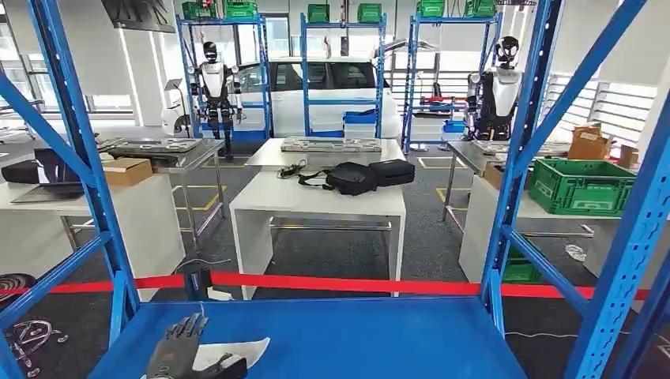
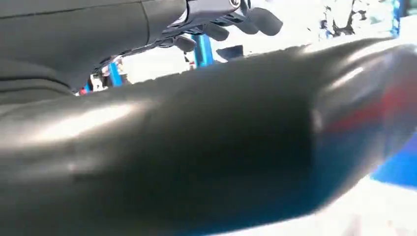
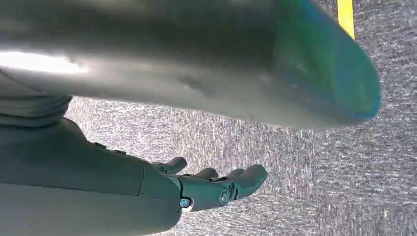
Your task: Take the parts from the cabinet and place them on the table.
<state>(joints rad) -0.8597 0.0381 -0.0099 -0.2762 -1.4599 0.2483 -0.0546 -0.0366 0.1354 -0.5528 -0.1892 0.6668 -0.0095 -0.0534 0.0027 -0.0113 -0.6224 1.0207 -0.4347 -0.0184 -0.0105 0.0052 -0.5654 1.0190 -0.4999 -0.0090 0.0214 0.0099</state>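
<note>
A flat white part lies on the blue cabinet shelf at its near left corner. My left hand lies over the part's left end, fingers spread toward the back and thumb on the white surface. In the left wrist view the thick thumb crosses the picture, the dark fingers stand apart from it, and a strip of the white part shows beyond it. My right hand hangs beside my body over grey carpet, fingers loosely extended and holding nothing.
Blue uprights and slanted braces frame the shelf on both sides. Behind a red tape stands a white table with black bags. A green crate sits on a table at right.
</note>
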